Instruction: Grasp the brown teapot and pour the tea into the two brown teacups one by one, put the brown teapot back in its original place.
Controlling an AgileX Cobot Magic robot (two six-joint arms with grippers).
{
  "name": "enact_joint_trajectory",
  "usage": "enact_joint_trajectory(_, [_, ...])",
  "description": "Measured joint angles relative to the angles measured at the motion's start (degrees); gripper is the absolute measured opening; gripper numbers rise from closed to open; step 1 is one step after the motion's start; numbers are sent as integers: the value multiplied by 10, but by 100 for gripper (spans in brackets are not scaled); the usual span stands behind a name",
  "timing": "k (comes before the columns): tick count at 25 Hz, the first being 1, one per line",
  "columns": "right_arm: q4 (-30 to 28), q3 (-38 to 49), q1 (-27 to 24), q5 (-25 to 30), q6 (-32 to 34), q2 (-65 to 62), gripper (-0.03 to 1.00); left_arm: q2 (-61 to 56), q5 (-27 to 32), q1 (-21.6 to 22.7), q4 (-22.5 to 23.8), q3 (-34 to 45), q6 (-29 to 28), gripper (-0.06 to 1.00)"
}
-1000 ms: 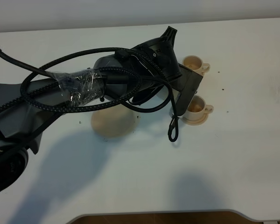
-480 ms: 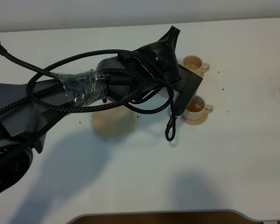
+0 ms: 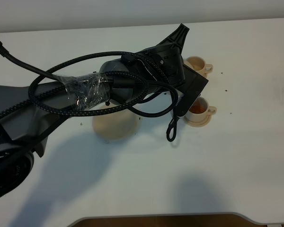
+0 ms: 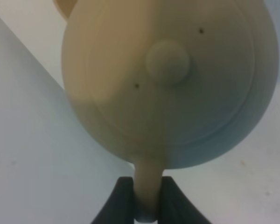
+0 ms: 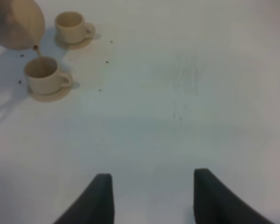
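**Left wrist view: brown teapot point(image 4: 170, 79) held tipped, tea going into the near teacup point(image 5: 43, 74)**

The left hand point(image 4: 147, 205) is clamped on the pot's loop handle point(image 4: 148, 184), and the pot hangs tilted above the counter point(image 5: 177, 93). In the right wrist view a thin stream of tea point(image 5: 37, 50) runs from the spout into the near teacup. The far teacup point(image 5: 71, 25) looks empty. The right hand point(image 5: 151, 200) hovers well apart from the cups, jaws spread and holding nothing. The big saucer point(image 3: 114, 126), the pot's original place, lies bare beside the left arm.

What could go wrong, as I judge it:
- **Overfilling:** the cup is small, so holding this tilt too long would spill tea onto its little saucer.
- **Missing the cup:** the stream is thin, and a small swing of the wrist could send it past the rim.
- **Losing the lid:** the knobbed lid point(image 4: 168, 60) only rests on the pot – a steeper tip might slide it off.
- **Pot turning in the grip:** the hold is on a narrow handle, so the pot's weight could twist it.

Compared with a second ago, the exterior high view shows the left wrist rolled further toward the cups. The near cup's contents have also gone from pale to clearly orange – it is filling
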Motion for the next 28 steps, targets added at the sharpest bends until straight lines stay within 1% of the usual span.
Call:
enact_joint_trajectory(9, [0, 0, 0, 0, 0, 0, 42, 0, -8, 0, 4, 0, 36, 11])
enact_joint_trajectory(13, [0, 0, 0, 0, 0, 0, 42, 0, -9, 0, 5, 0, 39, 11])
enact_joint_trajectory(21, [0, 0, 0, 0, 0, 0, 42, 0, -28, 0, 32, 0, 41, 11])
enact_joint_trajectory(28, [0, 0, 0, 0, 1, 0, 42, 0, -35, 0, 32, 0, 68, 11])
